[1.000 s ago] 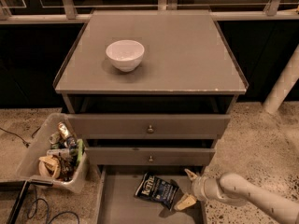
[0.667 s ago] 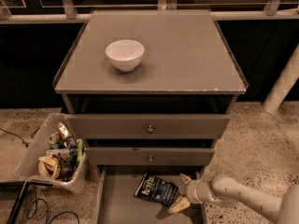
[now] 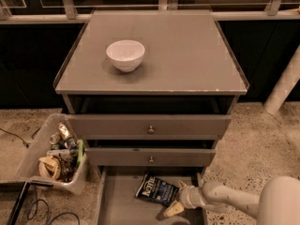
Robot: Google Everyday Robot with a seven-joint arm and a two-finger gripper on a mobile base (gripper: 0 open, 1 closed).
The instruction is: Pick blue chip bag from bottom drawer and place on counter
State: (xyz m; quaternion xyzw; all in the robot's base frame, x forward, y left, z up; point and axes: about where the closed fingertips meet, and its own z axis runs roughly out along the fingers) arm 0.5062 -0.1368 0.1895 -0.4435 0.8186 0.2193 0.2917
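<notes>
The blue chip bag (image 3: 156, 190) lies flat on the floor of the open bottom drawer (image 3: 117, 205), white lettering up, near the drawer's back. My gripper (image 3: 176, 198) reaches in from the right at drawer level, right at the bag's right edge. Its fingers are spread open, one tan fingertip (image 3: 171, 210) in front of the bag's corner and the other behind it. The bag rests on the drawer floor. The counter (image 3: 187, 55) above holds only a white bowl (image 3: 125, 55).
Two grey drawers with round knobs (image 3: 150, 130) stick out slightly above the bottom drawer. A clear plastic bin (image 3: 54, 153) of cans and wrappers stands on the floor at the left, with cables in front of it. A white post (image 3: 283, 86) stands at the right.
My arm has moved left, bringing the gripper from beside the bag up against its right edge. The bag has not moved.
</notes>
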